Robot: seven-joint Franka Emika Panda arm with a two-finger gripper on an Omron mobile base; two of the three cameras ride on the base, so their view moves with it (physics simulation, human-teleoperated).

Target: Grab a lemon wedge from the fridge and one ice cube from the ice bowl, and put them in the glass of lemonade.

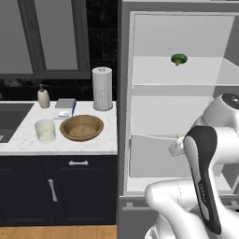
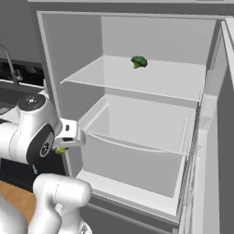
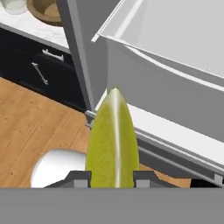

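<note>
A yellow-green pointed lemon wedge (image 3: 113, 135) stands between the two dark fingertips, with my gripper (image 3: 112, 180) shut on it. The hand hangs in front of the open fridge (image 2: 137, 123), near its lower left corner. From the right base view, my gripper (image 2: 61, 148) shows a speck of the wedge (image 2: 60, 150) under it. On the counter to the left sit the brown wooden ice bowl (image 1: 81, 127) and the glass of lemonade (image 1: 45, 130). Both also peek in at the hand view's top left: ice bowl (image 3: 43, 11), glass (image 3: 13, 5).
A green broccoli floret (image 1: 179, 59) lies on the fridge's upper shelf. A paper towel roll (image 1: 102, 88), a soap bottle (image 1: 43, 98) and a sink (image 1: 11, 119) are on the counter. Dark cabinets (image 3: 39, 65) and wooden floor (image 3: 35, 131) lie below the hand.
</note>
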